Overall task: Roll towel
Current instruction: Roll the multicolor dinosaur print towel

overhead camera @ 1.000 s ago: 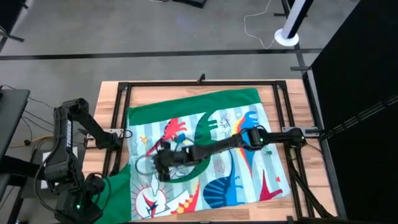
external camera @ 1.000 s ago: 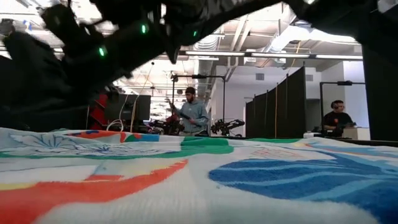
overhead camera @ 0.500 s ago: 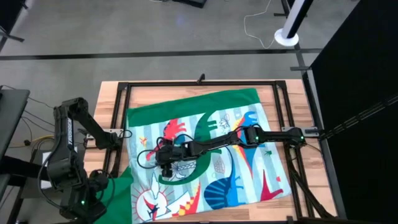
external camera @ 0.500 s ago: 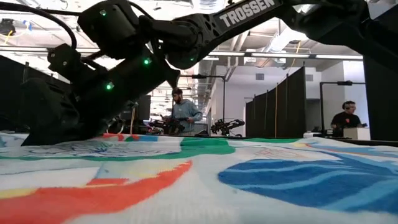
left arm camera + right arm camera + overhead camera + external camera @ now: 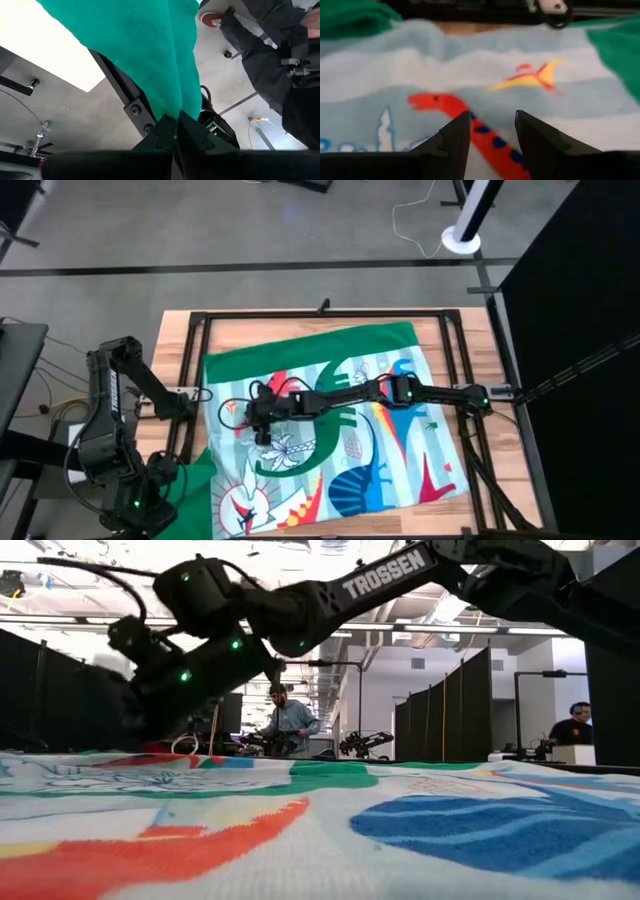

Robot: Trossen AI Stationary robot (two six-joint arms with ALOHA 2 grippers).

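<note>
The towel (image 5: 330, 420) lies spread flat on the table, with a green border and a light-blue print of red, orange and white motifs. Its near-left green corner (image 5: 193, 480) droops over the table's left side, where my left gripper (image 5: 176, 125) is shut on it. My right arm reaches from the table's right across the towel. Its gripper (image 5: 253, 420) stands open low over the towel's left part, above a red motif (image 5: 445, 107). My left gripper pinches the towel's green edge cloth (image 5: 175, 107) between its two fingers, at their tips. The cloth spreads away from the fingers in a slack fold, off the table's near-left side. One layer or several, I cannot tell. My right gripper: I cannot tell whether its fingertips (image 5: 455, 135) touch the towel.
A black metal frame (image 5: 330, 313) runs around the wooden table (image 5: 175, 330), and most of the towel lies inside it. Beyond the far edge, people (image 5: 285, 725) stand in the room. A person's dark clothing (image 5: 270, 60) shows beside the left arm.
My right gripper has moved over the towel toward the table's far edge and a little toward its left, staying open. The towel lies as before.
</note>
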